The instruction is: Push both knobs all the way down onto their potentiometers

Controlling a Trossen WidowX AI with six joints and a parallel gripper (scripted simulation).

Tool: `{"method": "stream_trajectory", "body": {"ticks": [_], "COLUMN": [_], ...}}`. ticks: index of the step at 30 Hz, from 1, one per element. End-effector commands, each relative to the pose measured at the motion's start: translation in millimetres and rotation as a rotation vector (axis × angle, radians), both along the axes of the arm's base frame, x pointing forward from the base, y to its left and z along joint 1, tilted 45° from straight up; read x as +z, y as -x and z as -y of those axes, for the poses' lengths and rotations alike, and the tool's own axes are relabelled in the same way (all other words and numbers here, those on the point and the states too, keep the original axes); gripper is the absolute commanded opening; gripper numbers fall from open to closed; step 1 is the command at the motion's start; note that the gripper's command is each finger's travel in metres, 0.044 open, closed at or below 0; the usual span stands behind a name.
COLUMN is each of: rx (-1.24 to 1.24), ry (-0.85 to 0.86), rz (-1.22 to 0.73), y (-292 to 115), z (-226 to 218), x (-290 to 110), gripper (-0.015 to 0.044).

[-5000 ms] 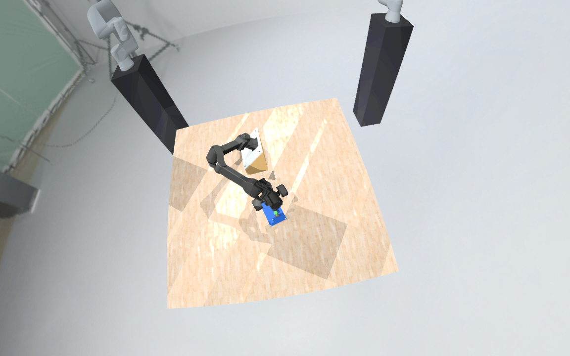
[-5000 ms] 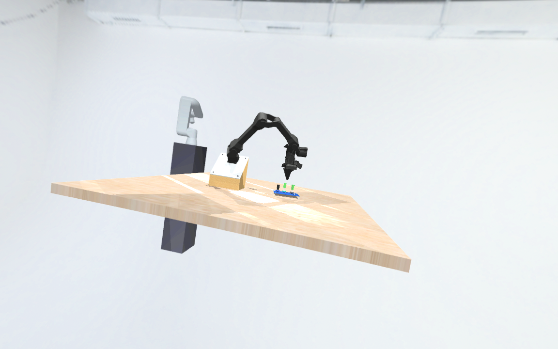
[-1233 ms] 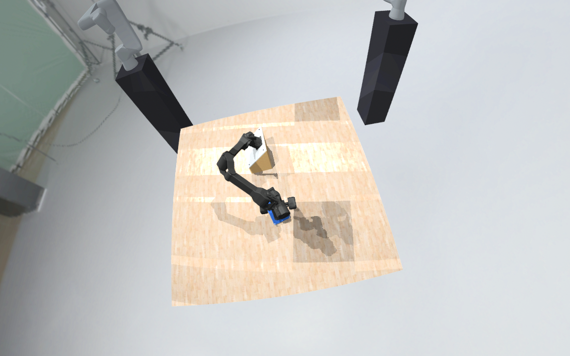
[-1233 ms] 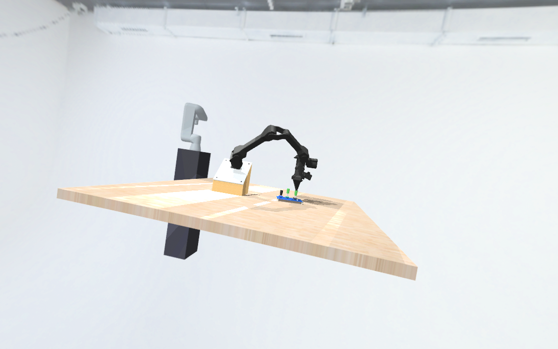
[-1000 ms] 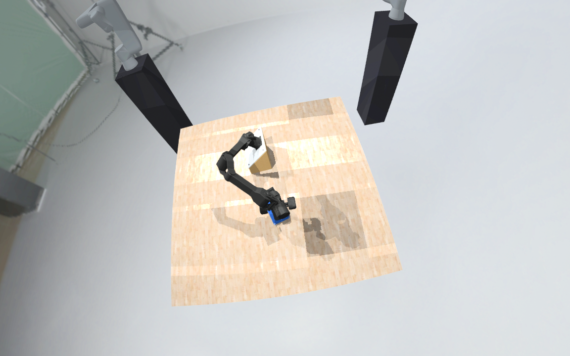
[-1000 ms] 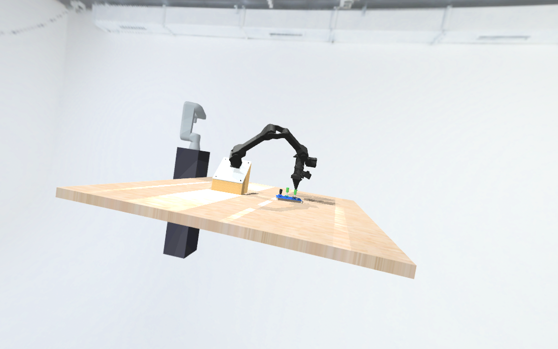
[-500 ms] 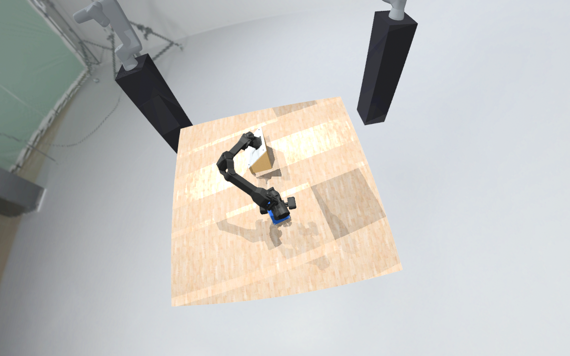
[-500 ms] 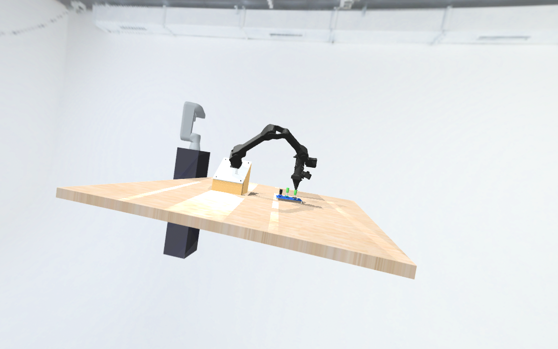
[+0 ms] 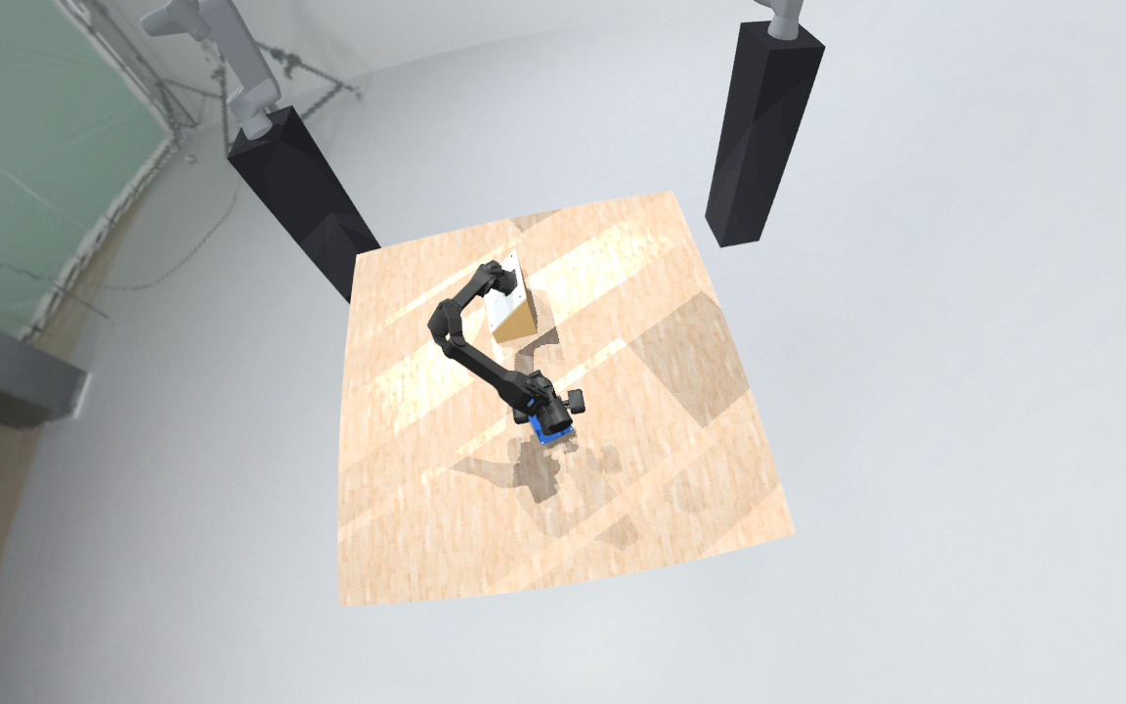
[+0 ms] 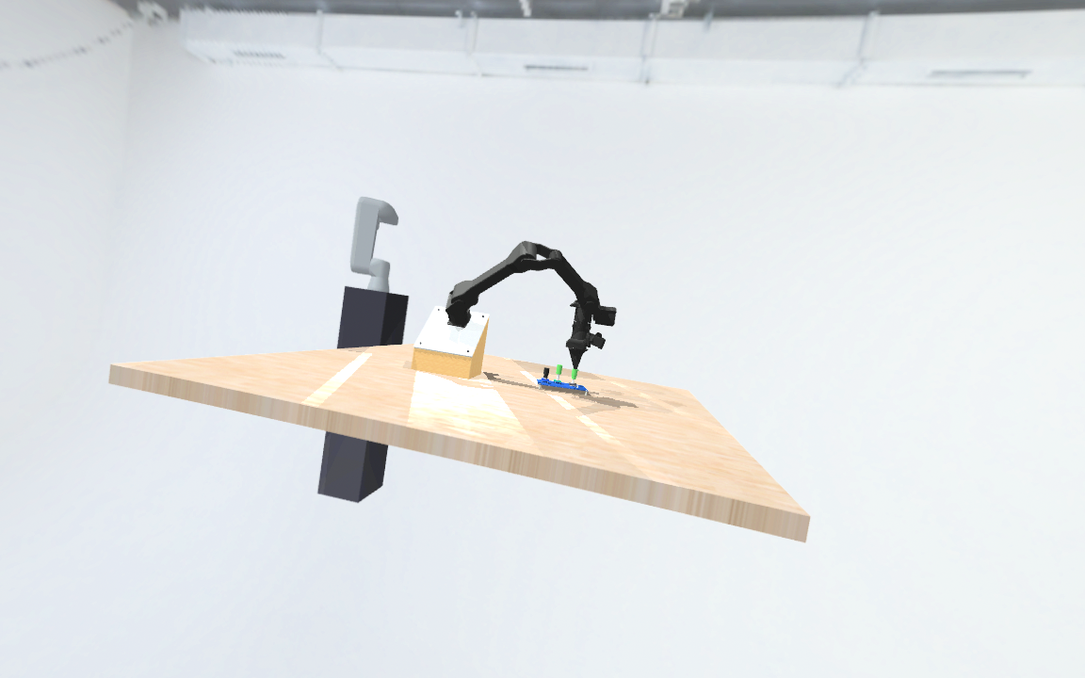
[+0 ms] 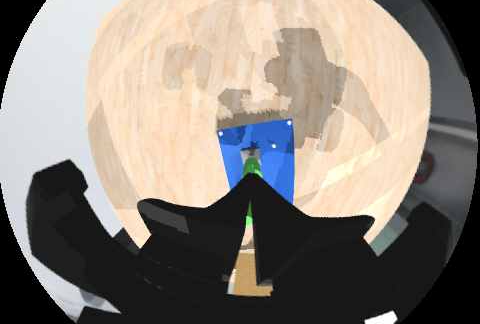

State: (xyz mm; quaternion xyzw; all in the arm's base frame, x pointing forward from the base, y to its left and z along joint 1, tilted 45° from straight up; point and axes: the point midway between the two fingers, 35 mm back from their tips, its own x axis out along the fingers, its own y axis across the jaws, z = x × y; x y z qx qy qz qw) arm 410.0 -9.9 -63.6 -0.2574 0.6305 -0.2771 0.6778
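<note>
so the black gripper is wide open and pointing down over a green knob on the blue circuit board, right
Not quite: the black gripper is shut, not wide open. The wrist view shows its fingers drawn together into one point, holding nothing. The rest stands: it points down over a green knob on the blue circuit board, as the exterior view shows.
</note>
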Motion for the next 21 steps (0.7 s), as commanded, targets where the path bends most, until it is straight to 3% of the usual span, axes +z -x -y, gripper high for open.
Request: {"method": "stream_trajectory", "body": {"ticks": [1,21], "rx": [-0.008,-0.008], "ry": [0.002,0.003], "rz": [-0.001,-0.001], "y": [-0.5,-0.6], "z": [6.5,8.5], "x": [-4.4,-6.4], "gripper": [0.0000,0.0000]}}
